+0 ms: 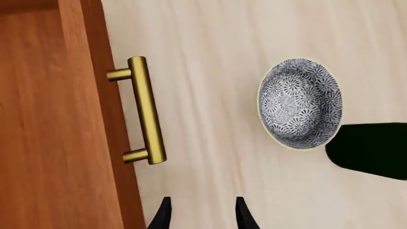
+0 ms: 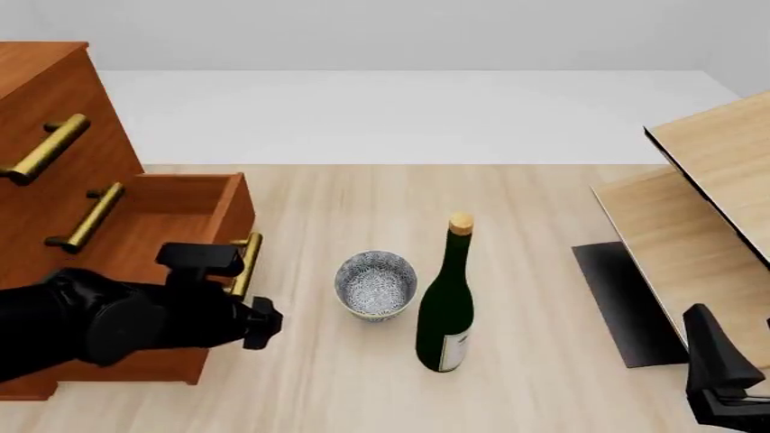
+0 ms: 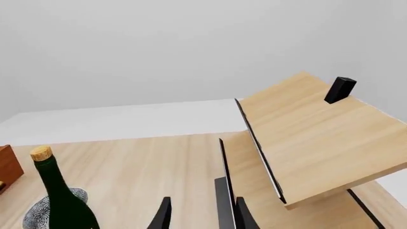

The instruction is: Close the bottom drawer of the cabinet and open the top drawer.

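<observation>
at the table's left edge, the cabinet (image 2: 49, 135) stands with its bottom drawer (image 2: 180, 203) pulled out and the top drawer (image 2: 36, 99) shut. each drawer is a rigid reddish-brown wooden box with one brass handle (image 1: 145, 109); it should slide stiffly on its runners. push on the flat front panel or the bar. the left gripper (image 1: 202, 214) hovers near the handle, jaws parted and empty. the right gripper (image 3: 202, 214) is likewise parted, well apart.
</observation>
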Motion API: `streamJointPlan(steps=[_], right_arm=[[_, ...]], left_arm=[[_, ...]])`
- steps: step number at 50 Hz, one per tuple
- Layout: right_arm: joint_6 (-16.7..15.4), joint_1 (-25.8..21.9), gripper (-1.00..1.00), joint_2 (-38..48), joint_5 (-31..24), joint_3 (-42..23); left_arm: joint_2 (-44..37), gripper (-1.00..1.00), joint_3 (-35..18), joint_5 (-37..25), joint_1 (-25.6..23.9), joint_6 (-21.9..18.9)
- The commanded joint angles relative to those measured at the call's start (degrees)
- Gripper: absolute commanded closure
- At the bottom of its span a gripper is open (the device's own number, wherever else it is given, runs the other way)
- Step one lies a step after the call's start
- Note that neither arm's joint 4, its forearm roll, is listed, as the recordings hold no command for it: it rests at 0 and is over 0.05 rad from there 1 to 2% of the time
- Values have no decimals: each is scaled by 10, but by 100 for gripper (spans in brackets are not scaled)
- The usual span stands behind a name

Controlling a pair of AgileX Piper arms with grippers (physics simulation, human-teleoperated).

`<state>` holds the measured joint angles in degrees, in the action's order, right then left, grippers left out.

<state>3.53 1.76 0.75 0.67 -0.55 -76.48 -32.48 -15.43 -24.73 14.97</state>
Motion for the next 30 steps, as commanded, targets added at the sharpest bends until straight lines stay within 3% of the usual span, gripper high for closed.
streamJointPlan(steps=[1,12,16,19,22,23,25,26,30], right_arm=[[2,-1,-100,-3,-3,-1],[3,-1,-100,-5,-4,-1],[3,-1,-100,-5,-4,-1],[3,-2,-100,-5,-5,-1],[2,-3,-100,-6,-5,-1],[2,-3,-100,-6,-5,-1],[1,-3,-100,-6,-5,-1],[1,-4,-100,-6,-5,-1],[0,-5,-100,-5,-5,-1]], left_arm=[[3,-100,8,3,34,-28],[-4,-100,19,16,53,-45],[-8,-100,28,26,72,-63],[9,-100,33,25,106,-104],[9,-100,37,26,108,-102],[16,-100,42,27,127,-120],[12,-100,40,26,117,-107],[24,-100,46,26,140,-129],[31,-100,51,27,153,-141]])
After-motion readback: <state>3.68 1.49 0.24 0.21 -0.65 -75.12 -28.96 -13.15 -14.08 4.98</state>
